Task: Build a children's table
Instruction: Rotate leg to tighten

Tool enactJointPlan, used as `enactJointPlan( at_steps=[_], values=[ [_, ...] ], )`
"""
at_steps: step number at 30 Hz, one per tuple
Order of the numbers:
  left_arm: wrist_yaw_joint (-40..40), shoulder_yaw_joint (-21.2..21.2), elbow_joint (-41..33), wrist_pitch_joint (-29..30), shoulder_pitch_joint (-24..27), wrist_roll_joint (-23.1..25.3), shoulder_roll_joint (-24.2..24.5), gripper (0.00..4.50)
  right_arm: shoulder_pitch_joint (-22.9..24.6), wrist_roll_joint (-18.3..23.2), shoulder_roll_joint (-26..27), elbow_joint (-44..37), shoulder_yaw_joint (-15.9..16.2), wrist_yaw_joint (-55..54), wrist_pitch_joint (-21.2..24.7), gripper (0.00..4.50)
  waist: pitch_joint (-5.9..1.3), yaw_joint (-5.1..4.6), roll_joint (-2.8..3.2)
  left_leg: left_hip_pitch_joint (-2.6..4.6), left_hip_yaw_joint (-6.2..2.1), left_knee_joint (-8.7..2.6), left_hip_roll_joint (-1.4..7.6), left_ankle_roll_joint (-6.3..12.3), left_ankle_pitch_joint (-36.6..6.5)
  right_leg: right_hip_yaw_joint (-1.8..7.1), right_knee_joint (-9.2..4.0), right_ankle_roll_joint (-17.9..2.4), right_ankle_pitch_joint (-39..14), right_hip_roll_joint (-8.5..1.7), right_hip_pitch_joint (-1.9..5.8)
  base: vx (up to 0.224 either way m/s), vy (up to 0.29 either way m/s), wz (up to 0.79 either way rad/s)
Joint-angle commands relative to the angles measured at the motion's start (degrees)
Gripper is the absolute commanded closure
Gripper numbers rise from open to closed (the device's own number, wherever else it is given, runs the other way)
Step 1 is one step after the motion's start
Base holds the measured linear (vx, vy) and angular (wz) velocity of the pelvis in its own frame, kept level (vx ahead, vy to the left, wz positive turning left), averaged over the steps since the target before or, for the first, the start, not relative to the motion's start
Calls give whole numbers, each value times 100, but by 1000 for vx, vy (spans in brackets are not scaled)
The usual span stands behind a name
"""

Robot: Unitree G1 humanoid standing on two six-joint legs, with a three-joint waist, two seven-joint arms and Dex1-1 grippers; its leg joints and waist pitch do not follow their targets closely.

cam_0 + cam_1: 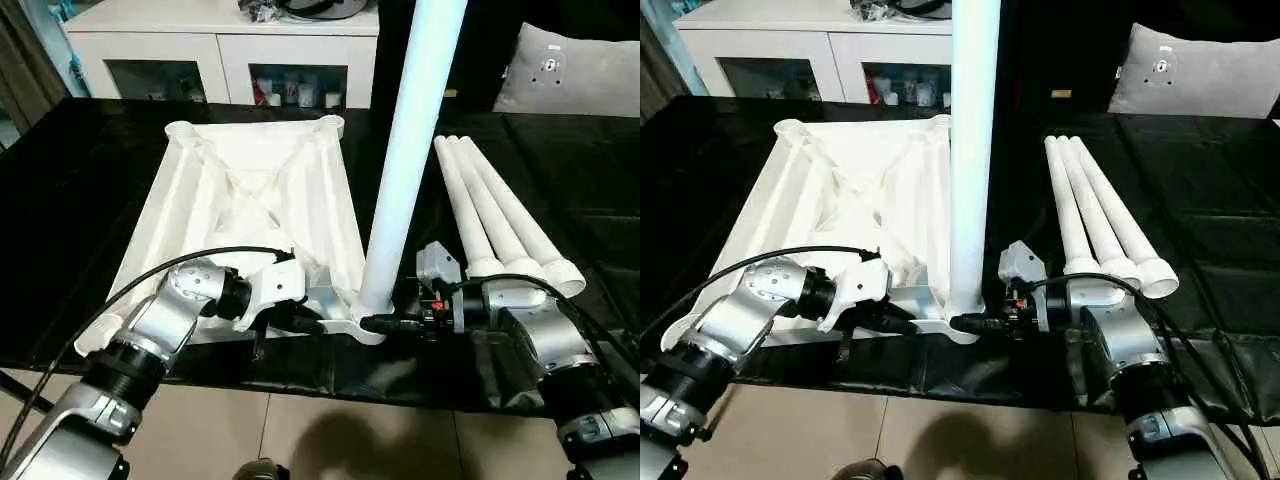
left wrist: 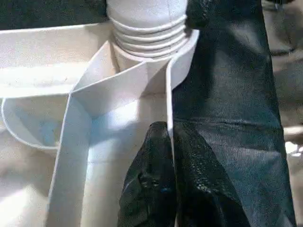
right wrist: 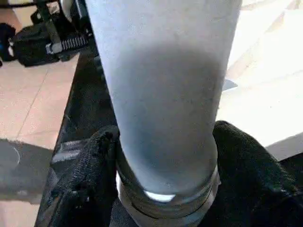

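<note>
The white tabletop lies upside down on the black table, ribs and round corner sockets facing up. One white leg stands upright in the near right corner socket; its threaded end sits in that socket. My right gripper has a black finger against each side of this leg's base, shut on it. My left gripper is shut on the thin near rim wall of the tabletop, just left of that socket. Three more legs lie side by side on the table, to the right.
A white cabinet with glass doors stands behind the table. A grey cushion lies at the back right. The black table's front edge runs just under my forearms, with tiled floor below.
</note>
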Motion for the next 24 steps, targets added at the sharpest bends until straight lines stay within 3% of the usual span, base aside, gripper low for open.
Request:
enactJointPlan(
  at_steps=[1,2,4,5,8,10,13,15,16,20,21,24],
  values=[
    [368,13,-231,341,97,-33,-244,450,105,160,332,-183,34,-368,364,185,-395,-13,-58,154,-111,-409,357,344,-1191,242,-395,-1509,-572,-418,196,0,0,0],
    [1047,248,-375,794,146,-65,-589,450,138,-5,696,-111,20,-1077,440,185,-366,-52,-45,153,-116,-439,373,270,-1256,255,-389,-1523,-616,-414,169,0,0,0],
    [1629,448,-493,1189,175,-93,-906,450,123,-127,1044,5,-24,-1729,523,185,-348,-103,-61,173,-130,-465,356,80,-1515,255,-427,-1462,-1068,-431,170,0,0,0],
    [1910,528,-534,1338,175,-78,-1057,450,81,-167,1228,103,-72,-2069,547,185,-320,-151,-76,162,-149,-483,329,-15,-1732,253,-478,-1341,-1518,-444,184,0,0,0],
    [2430,605,-655,1554,179,22,-1353,450,-74,-126,1646,356,-267,-2760,667,186,-310,-251,-96,170,-168,-504,310,-124,-2009,258,-552,-1086,-2101,-452,183,0,0,0],
    [2889,673,-780,1723,175,124,-1620,450,-186,-98,1923,507,-397,-3226,781,186,-311,-298,-78,179,-159,-505,322,-130,-1962,279,-553,-1097,-1933,-442,146,0,0,0],
    [3122,688,-883,1789,192,226,-1752,450,-209,-192,2033,530,-444,-3518,803,186,-329,-311,-88,167,-151,-493,315,-60,-1810,279,-547,-1101,-1667,-431,164,0,0,0],
    [3309,652,-992,1851,213,350,-1866,450,-189,-361,2094,514,-426,-3747,757,186,-351,-316,-78,145,-143,-484,315,23,-1510,270,-506,-1159,-1154,-409,179,0,0,0],
    [3376,567,-1053,1846,227,441,-1918,450,-119,-439,2088,477,-378,-3726,632,130,-370,-311,-97,139,-135,-468,315,90,-1373,265,-486,-1197,-926,-413,196,0,0,0],
    [3407,538,-1091,1979,237,389,-1912,450,16,-446,1997,343,-434,-3711,531,116,-381,-302,-66,128,-117,-435,305,332,-1029,246,-454,-1318,-368,-405,216,0,0,0],
    [3408,551,-1087,1993,238,371,-1901,450,41,-436,1969,315,-448,-3675,519,88,-376,-304,-77,134,-115,-438,309,342,-1058,245,-463,-1331,-392,-404,217,0,0,0],
    [3342,557,-1066,1951,242,336,-1849,450,98,-407,1863,226,-456,-3544,464,71,-374,-298,-64,137,-117,-448,316,320,-1130,243,-470,-1333,-469,-407,222,0,0,0]
  ],
)
